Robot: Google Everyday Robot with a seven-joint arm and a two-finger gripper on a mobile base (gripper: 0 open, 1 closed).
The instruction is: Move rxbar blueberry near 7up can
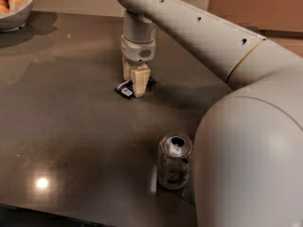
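The rxbar blueberry (125, 90) is a dark blue flat wrapper with a white patch, lying on the dark table (71, 126) near its middle. My gripper (133, 79) points straight down right over the bar. Its cream fingers (140, 83) are apart, one in front of the bar and one behind it, with the tips at table level. The middle of the bar is hidden behind the front finger. The 7up can (174, 161) stands upright nearer the front edge, to the right of the bar and well apart from it; it is silver-white with an opened top.
A bowl (14, 19) holding round pale brown items sits at the far left corner. My large white arm fills the right side of the view and stands close beside the can. A wall runs behind the table.
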